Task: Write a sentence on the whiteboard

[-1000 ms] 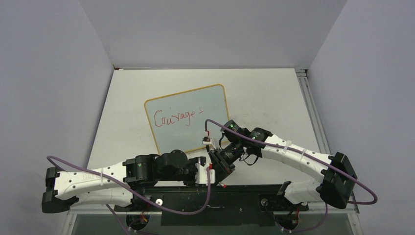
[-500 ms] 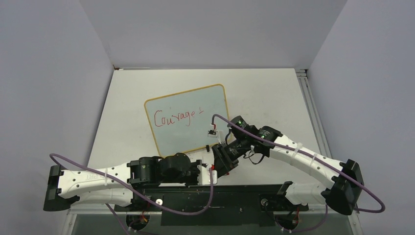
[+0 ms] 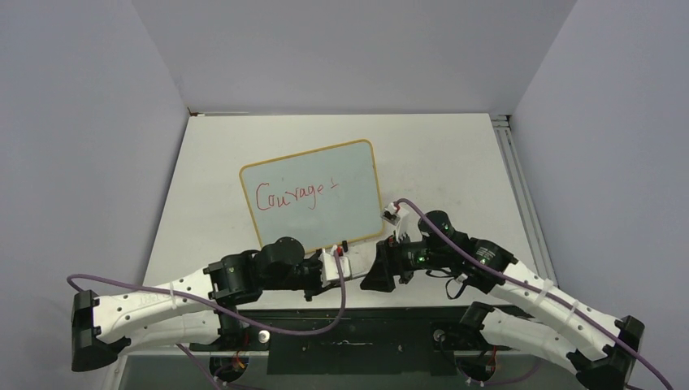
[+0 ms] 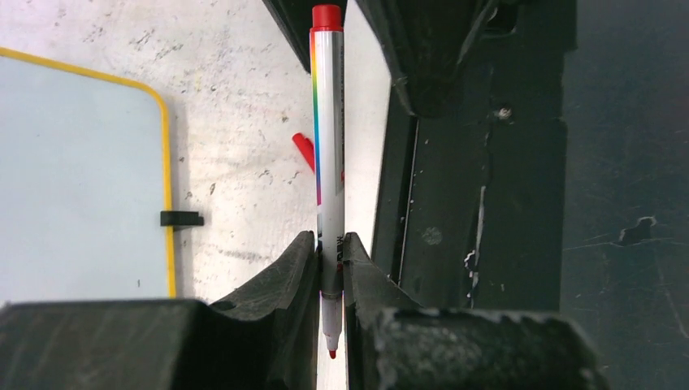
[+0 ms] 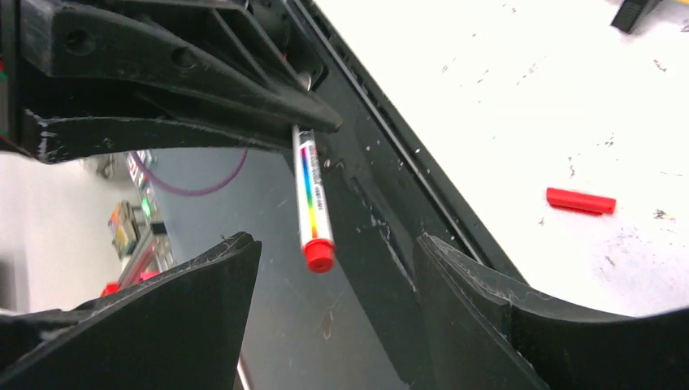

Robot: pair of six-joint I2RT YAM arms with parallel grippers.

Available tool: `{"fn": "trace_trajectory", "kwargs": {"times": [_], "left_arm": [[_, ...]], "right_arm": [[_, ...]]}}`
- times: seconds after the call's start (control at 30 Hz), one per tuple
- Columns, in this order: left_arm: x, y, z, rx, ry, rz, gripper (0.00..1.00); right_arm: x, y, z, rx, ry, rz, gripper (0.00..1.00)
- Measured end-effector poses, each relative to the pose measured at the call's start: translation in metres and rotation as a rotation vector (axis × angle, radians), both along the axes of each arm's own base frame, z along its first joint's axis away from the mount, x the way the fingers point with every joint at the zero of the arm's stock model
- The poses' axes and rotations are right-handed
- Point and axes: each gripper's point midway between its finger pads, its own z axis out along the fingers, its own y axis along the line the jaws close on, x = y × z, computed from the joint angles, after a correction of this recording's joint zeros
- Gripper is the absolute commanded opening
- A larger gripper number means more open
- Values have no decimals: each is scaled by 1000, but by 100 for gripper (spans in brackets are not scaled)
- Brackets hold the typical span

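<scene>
The whiteboard [image 3: 325, 175], yellow-framed, lies mid-table in the top view. On it the sentence [image 3: 286, 197] reads "Courage" in red, followed by a short stroke. My left gripper [image 4: 329, 241] is shut on a white marker [image 4: 328, 138] with a rainbow stripe. The marker's red tip points back between the fingers and its red butt end points away. Just right of it, my right gripper [image 5: 337, 241] stands open. The marker's butt end [image 5: 318, 254] hangs between the right jaws and touches neither. The left gripper [image 3: 340, 262] and right gripper [image 3: 376, 275] face each other at the table's near edge.
A red marker cap [image 5: 580, 201] lies loose on the white table near the front edge and shows as the cap [image 4: 303, 151] in the left wrist view. The black base rail [image 4: 487, 203] runs along that edge. A black clip foot [image 4: 180, 218] sits on the whiteboard's frame.
The left gripper closed on the marker. The right gripper then let go, opened and moved toward the board. The left gripper has barely moved.
</scene>
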Motion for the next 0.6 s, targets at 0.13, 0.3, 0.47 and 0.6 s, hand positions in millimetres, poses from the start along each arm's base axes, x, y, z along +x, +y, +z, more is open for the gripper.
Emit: {"fn": "trace_trajectory", "kwargs": {"times": [0.13,0.3,0.47,0.6], "left_arm": [[-3,-4,4,-36,56,-24,0],[-6,-6,4,-45,84,-46,0],[-8,-6,3,-45,97,-58,0],[-7,-6,1,-39,102,-56,0]], "right_arm": [[8,-1,-2,49,-26,-87,65],[17,8,7,111,-44,-139,54],[14,22,5,120,-31,-110,45],[4,33,-3,103,-10,-62,42]]}}
